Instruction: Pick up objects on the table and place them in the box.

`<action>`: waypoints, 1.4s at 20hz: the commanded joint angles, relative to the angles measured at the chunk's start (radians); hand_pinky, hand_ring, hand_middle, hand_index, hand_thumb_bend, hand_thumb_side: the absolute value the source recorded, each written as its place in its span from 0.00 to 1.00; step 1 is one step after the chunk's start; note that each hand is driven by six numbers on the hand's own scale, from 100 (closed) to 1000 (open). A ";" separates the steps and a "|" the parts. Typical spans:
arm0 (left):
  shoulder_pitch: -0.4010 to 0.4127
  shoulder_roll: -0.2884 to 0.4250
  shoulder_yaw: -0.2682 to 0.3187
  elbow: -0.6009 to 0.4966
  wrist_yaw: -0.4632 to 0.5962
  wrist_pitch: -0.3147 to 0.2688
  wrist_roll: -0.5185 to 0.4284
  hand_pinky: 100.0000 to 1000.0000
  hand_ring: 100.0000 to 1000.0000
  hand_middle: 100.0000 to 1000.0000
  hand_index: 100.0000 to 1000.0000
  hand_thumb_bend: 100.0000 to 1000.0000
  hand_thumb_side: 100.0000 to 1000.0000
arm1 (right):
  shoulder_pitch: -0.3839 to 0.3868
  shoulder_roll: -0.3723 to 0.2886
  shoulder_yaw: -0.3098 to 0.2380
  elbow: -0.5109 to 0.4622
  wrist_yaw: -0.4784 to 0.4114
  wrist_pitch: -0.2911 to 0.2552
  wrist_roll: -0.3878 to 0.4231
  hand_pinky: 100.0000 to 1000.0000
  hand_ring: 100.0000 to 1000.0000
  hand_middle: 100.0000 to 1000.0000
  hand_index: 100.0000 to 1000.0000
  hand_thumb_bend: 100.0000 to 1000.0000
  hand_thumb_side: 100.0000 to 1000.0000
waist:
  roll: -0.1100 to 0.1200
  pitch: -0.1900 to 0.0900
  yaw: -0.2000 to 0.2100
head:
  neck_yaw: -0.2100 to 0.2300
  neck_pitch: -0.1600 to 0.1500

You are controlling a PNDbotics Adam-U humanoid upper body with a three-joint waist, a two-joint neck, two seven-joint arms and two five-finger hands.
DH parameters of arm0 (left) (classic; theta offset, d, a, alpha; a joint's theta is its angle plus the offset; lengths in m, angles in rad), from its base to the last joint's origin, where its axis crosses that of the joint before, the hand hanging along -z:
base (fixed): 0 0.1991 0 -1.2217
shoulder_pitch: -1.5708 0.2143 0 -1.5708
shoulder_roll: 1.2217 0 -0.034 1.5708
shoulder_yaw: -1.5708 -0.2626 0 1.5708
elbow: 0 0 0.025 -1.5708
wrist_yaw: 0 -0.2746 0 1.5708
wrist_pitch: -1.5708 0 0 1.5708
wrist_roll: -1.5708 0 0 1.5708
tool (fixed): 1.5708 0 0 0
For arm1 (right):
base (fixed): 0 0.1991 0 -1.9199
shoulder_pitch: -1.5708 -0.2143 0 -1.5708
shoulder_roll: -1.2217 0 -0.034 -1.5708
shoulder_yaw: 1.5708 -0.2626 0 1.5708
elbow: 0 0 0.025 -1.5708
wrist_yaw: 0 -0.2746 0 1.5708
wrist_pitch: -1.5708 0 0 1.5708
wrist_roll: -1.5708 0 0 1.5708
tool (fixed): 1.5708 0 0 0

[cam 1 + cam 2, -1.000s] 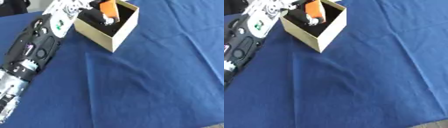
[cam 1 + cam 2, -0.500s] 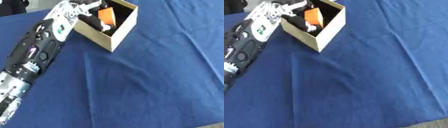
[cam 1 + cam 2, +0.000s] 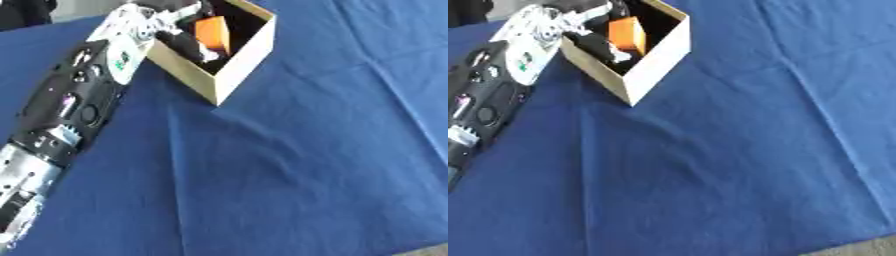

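An open tan cardboard box [image 3: 243, 69] stands on the blue cloth at the upper left. My left arm comes up along the left side and its hand [image 3: 181, 41] reaches down into the box. The dark fingers are open beside an orange block [image 3: 213, 32], which sits low inside the box against its black lining. The block [image 3: 626, 34] shows the same way in the right eye view. The box wall hides the lower part of the hand. My right hand shows in neither view.
Blue cloth [image 3: 306, 155] with a few creases covers the table to the right of and below the box. Its near edge shows at the bottom right corner [image 3: 859, 247]. A dark shape [image 3: 22, 10] lies beyond the far left corner.
The left hand has gone down with the orange block, from above the box rim to inside the box. The view has tilted slightly.
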 commanded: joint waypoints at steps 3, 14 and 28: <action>-0.030 0.017 0.028 -0.014 -0.010 0.005 0.016 0.50 0.74 0.78 0.88 0.55 0.51 | -0.006 -0.008 -0.010 -0.016 -0.007 0.005 -0.002 0.77 0.68 0.60 0.73 0.00 0.79 | -0.004 -0.021 -0.002 | 0.003 -0.012; -0.036 0.035 0.040 -0.139 0.112 0.036 0.040 0.45 0.69 0.73 0.81 0.34 0.47 | 0.005 -0.008 -0.015 -0.016 -0.008 0.011 -0.004 0.77 0.69 0.61 0.73 0.00 0.79 | -0.012 -0.038 0.017 | -0.003 0.007; 0.130 0.199 0.214 -0.479 0.322 -0.094 0.232 0.40 0.63 0.71 0.76 0.25 0.42 | 0.014 -0.028 -0.019 -0.016 0.008 0.008 -0.010 0.77 0.69 0.62 0.73 0.00 0.76 | -0.041 -0.086 0.102 | -0.055 0.047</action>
